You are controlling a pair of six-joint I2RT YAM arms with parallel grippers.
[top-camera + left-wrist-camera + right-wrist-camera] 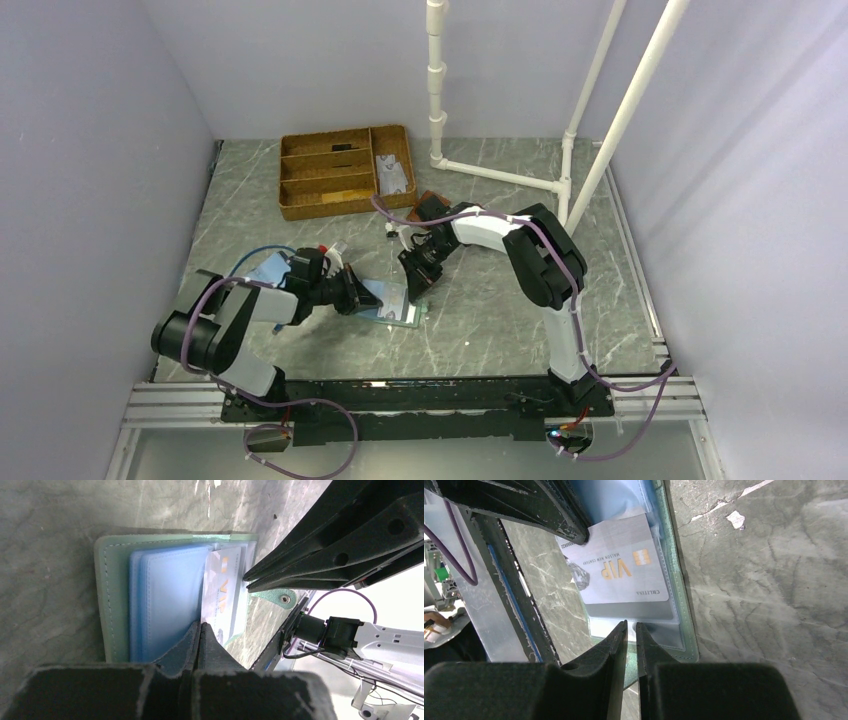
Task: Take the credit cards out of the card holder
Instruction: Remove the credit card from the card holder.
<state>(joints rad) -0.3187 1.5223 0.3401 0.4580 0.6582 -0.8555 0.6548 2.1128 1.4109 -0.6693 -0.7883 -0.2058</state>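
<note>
The card holder (398,308) lies open on the table, with a greenish edge (112,595) and blue sleeves. A whitish-grey VIP credit card (222,587) sits partly out of a clear sleeve; it also shows in the right wrist view (624,575). My left gripper (358,297) is shut, its tips (201,626) pressed down where the blue sleeves meet the card. My right gripper (415,285) is almost fully shut, its tips (631,626) at the clear sleeve's outer edge, beside the card. I cannot tell whether it pinches the sleeve.
A wicker divided tray (345,170) stands at the back. A white pipe frame (500,175) rises at the back right. A brown wallet (432,198) lies behind the right gripper. A plain light blue piece with a blue cable (268,268) lies by the left arm.
</note>
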